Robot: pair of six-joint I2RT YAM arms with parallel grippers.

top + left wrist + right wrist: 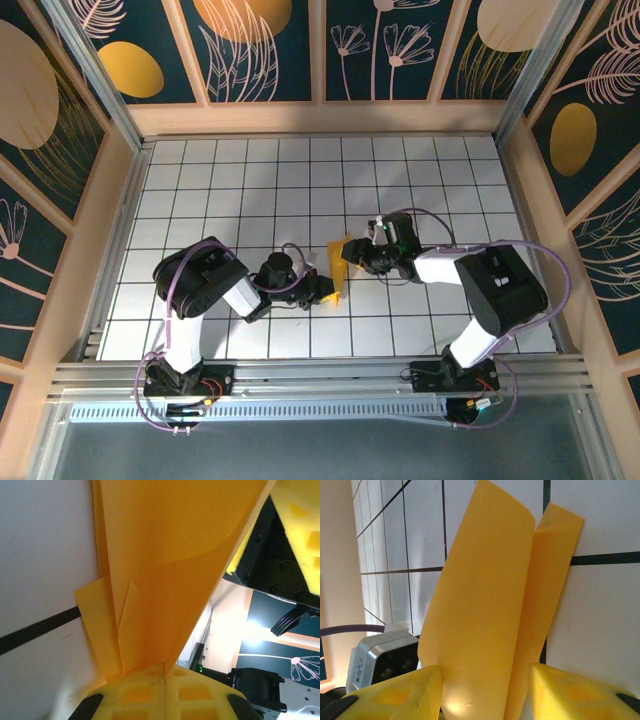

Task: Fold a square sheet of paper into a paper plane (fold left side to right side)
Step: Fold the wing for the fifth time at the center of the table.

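The folded sheet of paper [338,268] is found about midway across the table [250,180], a bit toward the front, stood up between the two grippers. Its near-left end is pinched in the left gripper [324,290], while the far-right flap is flanked by the fingers of the right gripper [353,253], though contact there can't really be made out.

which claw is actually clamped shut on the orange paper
The left claw: its yellow pads are pressed together on the orange paper. On the right claw the pads stand apart, the paper looping loosely between them.
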